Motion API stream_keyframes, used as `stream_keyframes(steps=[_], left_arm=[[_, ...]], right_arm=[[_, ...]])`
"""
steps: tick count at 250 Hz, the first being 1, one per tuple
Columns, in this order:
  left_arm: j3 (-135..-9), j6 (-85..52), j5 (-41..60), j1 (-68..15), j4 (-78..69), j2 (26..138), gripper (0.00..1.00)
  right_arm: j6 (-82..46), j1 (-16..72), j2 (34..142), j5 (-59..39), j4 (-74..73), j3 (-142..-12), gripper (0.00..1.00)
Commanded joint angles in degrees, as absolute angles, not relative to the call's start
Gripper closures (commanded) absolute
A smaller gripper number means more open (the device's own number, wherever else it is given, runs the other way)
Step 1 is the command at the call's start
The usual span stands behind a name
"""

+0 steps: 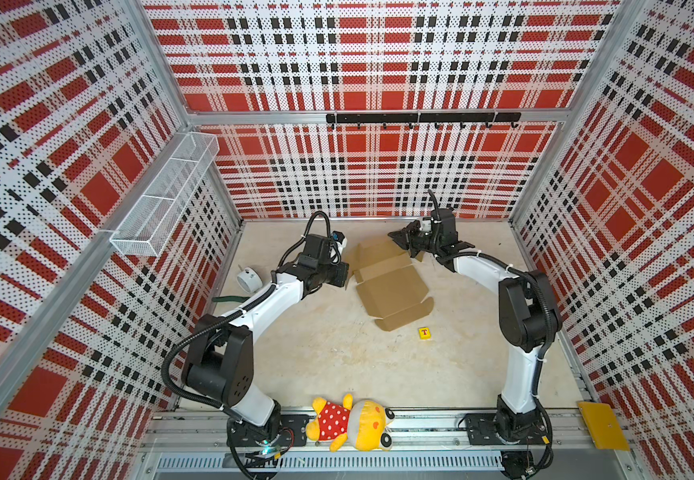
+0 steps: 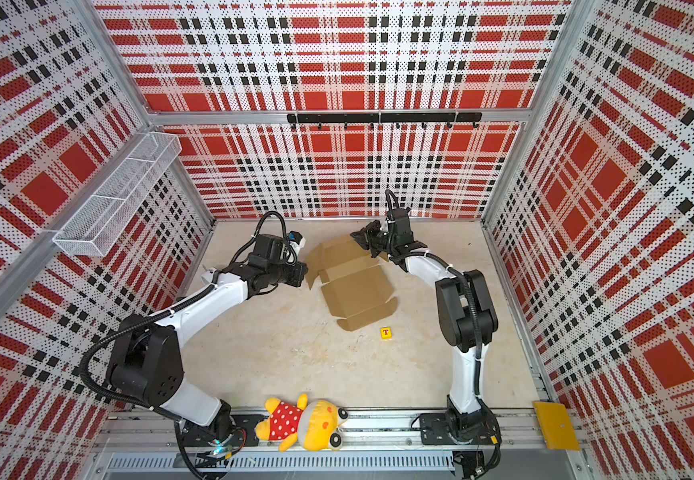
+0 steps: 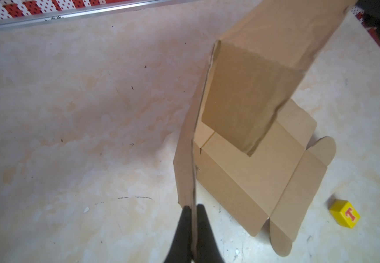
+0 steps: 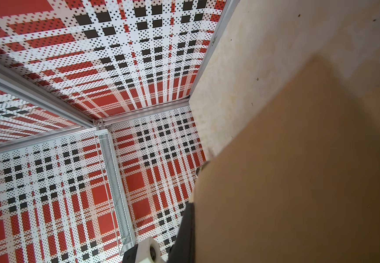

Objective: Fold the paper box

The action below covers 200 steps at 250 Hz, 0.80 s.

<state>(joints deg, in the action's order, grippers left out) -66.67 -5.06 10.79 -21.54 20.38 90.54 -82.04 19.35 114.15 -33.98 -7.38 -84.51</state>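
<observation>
The left claw (image 3: 193, 208) is closed on the thin edge of an upright flap of the box (image 3: 252, 173), with the cardboard pinched between its fingers (image 3: 182, 230). The right claw (image 1: 404, 245) is also closed and appears to pinch the far panel of the box, which is raised off the table (image 1: 316, 353). The box sits at the far middle of the table, between the two claws. Its near half lies flat, with a yellow block (image 1: 424, 332) close to its near corner. Three risks are judged likely. If the claws pull apart or lift unevenly, the cardboard may buckle away from its score lines or tear at a slot. The edge grip is narrow, so a twist of the wrist could let the flap slip out. Nothing pins the flat half, so a further lift may drag it across the table into the block. In both top views the whole layout and both arms show, but the left fingertips are hidden under the wrist. Only the left wrist view shows that pinch, the standing flap and the shadowed underside of the raised panel. The right wrist view shows one dark finger (image 4: 186, 227) against blurred cardboard and otherwise mostly the wall; its second finger is hidden, so the hold on the panel cannot be fully confirmed there.
</observation>
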Motion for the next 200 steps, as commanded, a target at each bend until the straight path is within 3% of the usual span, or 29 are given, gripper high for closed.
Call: stream_keyframes(steps=[1,200], left_arm=[[-70.69,-10.32,14.44,-22.27,22.97,89.30,0.93],[-67.75,-24.95,19.01,-24.30,18.48,94.40,0.87]], right_arm=[[-81.23,19.35,113.97,-33.23,-8.70,-84.76,1.00],[-78.65,20.89,111.59,-33.09,-20.85,-73.86,1.00]])
